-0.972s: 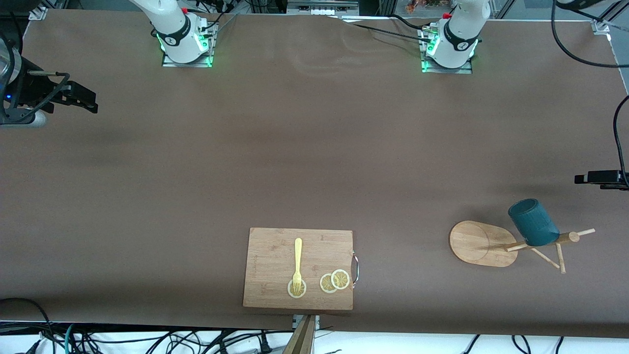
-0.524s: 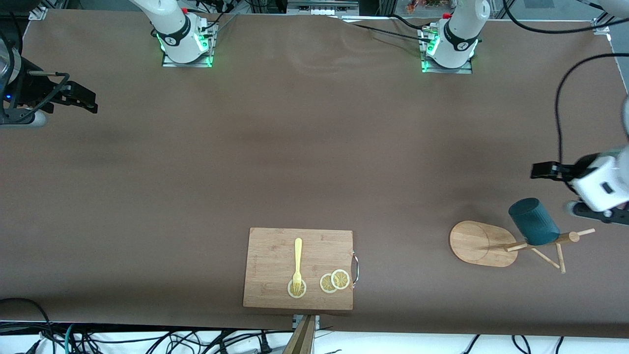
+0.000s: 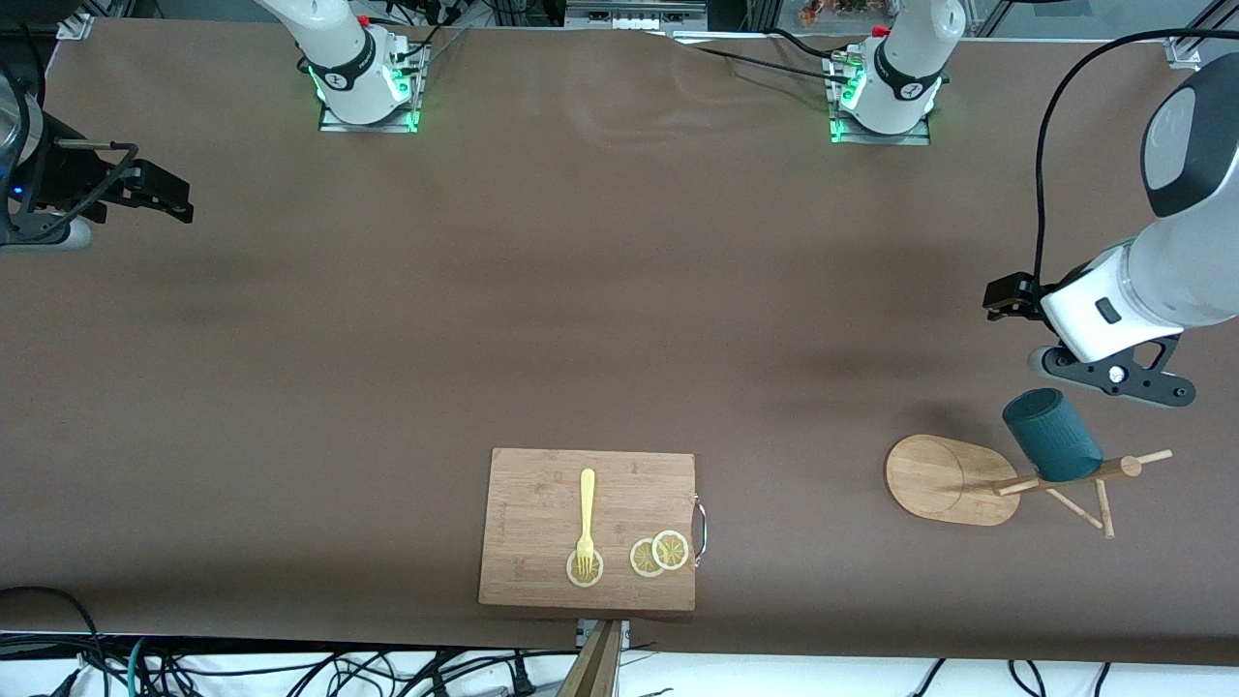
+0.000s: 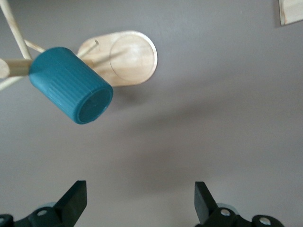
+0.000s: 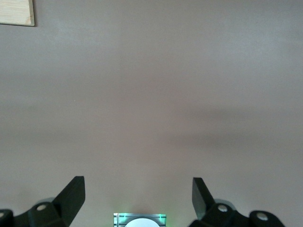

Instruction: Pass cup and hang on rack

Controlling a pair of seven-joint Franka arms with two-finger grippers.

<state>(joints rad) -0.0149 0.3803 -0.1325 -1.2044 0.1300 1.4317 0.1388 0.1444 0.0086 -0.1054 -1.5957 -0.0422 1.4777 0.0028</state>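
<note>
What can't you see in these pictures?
- The cup hangs on the rack: its handle and the peg that holds it are hidden by its own body in the front view and the left wrist view.
- The left pincer's arm: cut off by the front view's edge.
- The right pincer's arm: cut off by the front view's edge.

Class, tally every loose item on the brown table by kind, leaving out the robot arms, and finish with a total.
Dark teal ribbed cup, hung on the rack: 1
Light bamboo mug rack with oval base: 1
Rectangular wooden cutting board with metal handle: 1
Yellow plastic fork: 1
Round lemon slices: 3
Total: 7
</note>
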